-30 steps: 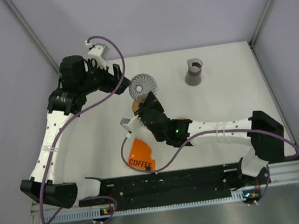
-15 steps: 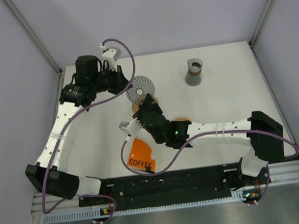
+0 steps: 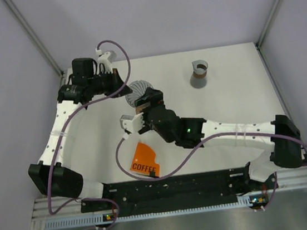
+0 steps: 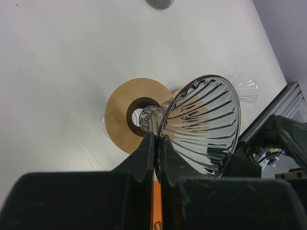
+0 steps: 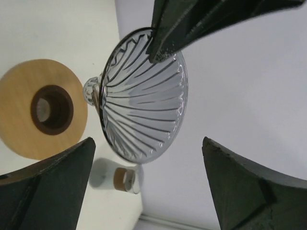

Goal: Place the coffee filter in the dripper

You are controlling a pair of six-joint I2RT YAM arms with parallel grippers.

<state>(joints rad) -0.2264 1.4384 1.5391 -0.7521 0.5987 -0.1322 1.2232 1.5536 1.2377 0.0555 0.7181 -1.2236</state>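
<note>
Filter handling prior to placement. The glass coffee filter is held clear of the table [image 3: 231, 105] and tipped onto its side. Its rim is pinched between the closed fingers of the left gripper [image 4: 156, 136], and its stem is close to the hole of the wooden ring [image 4: 120, 115] lying flat below. The right gripper [image 3: 145, 99] is seen just beside the cone's open mouth with its fingers spread wide and nothing between them. An orange packet marked COFFEE [image 3: 144, 159] lies near the arm bases and a small carafe [image 3: 199, 73] stands well apart at the far side. The step in hand is judged to be the placing of the coffee filter in the dripper. For this, the cone should be turned mouth-up, the stem centred over the ring's hole and lowered straight. The pinch on the thin rim should be released only once the glass is supported. A mouth facing squarely upward is then needed of the filter.
</note>
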